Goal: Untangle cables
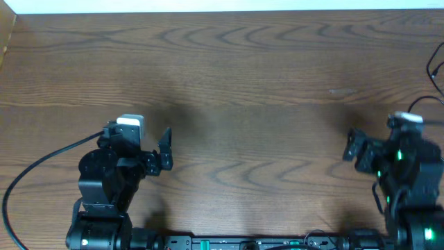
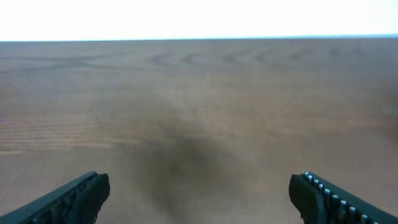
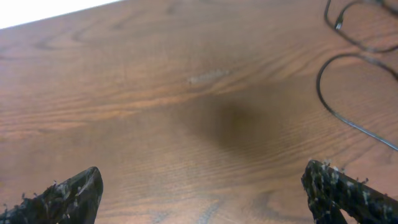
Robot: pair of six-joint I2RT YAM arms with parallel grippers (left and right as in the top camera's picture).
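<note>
Thin black cables (image 3: 333,102) lie in loops on the wooden table at the far right of the right wrist view, one with a small plug end (image 3: 337,25). In the overhead view only short bits of the cables (image 1: 435,66) show at the right edge. No white cable is in view. My right gripper (image 1: 349,146) is open and empty, left of and nearer than the cables; its jaws (image 3: 202,177) frame bare wood. My left gripper (image 1: 165,149) is open and empty over bare table, and its wrist view shows the jaws (image 2: 199,186) wide apart, far from the cables.
The brown wooden table (image 1: 250,76) fills the view, with its far edge along the top. A thicker black wire (image 1: 41,163) curves from the left arm toward the front left. The arm bases stand along the front edge.
</note>
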